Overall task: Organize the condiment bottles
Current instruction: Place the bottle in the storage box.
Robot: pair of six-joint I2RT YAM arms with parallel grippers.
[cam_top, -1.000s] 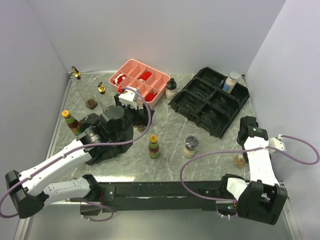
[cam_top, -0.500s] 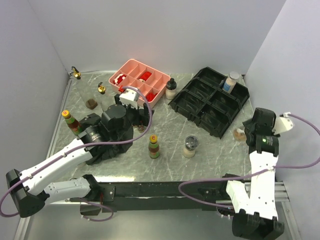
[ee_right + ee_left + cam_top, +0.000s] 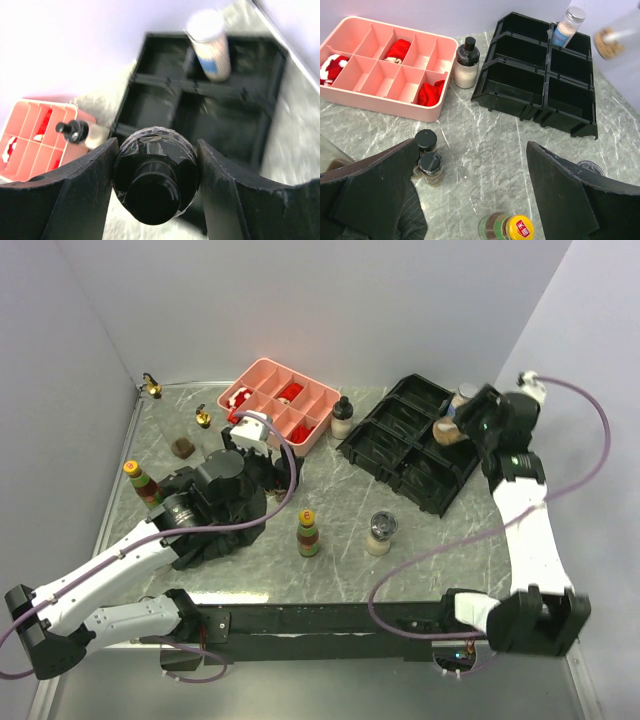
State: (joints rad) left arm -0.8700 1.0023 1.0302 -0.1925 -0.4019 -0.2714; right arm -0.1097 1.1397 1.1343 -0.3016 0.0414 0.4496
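The right hand is clamped on a black-lidded spice jar, one finger on each side of its body. In the overhead view it holds the jar in the air above the black six-compartment organizer at the far right corner of the surface. The jar is not yet set in a compartment, and which compartment lies under it I cannot tell. Just beyond it, a grey-lidded shaker with a blue label stands upright in the organizer's far right compartment. It is the only bottle put away, and the other five compartments look empty.

The left hand hangs wide open and empty over the near left part of the surface, above the black cloth. Just below it are two more black-lidded jars, side by side at the cloth's edge.

Everything else is loose on the surface:
- A yellow-capped sauce bottle and a second grey-lidded shaker stand near the middle.
- A black-capped bottle of white contents sits between the pink tray and the organizer.
- Another yellow-capped sauce bottle stands at the left edge.
- Two gold-spouted clear bottles stand toward the far left corner.

By my reckoning the job is at an early stage, with one bottle placed, one on its way and about eight to collect.
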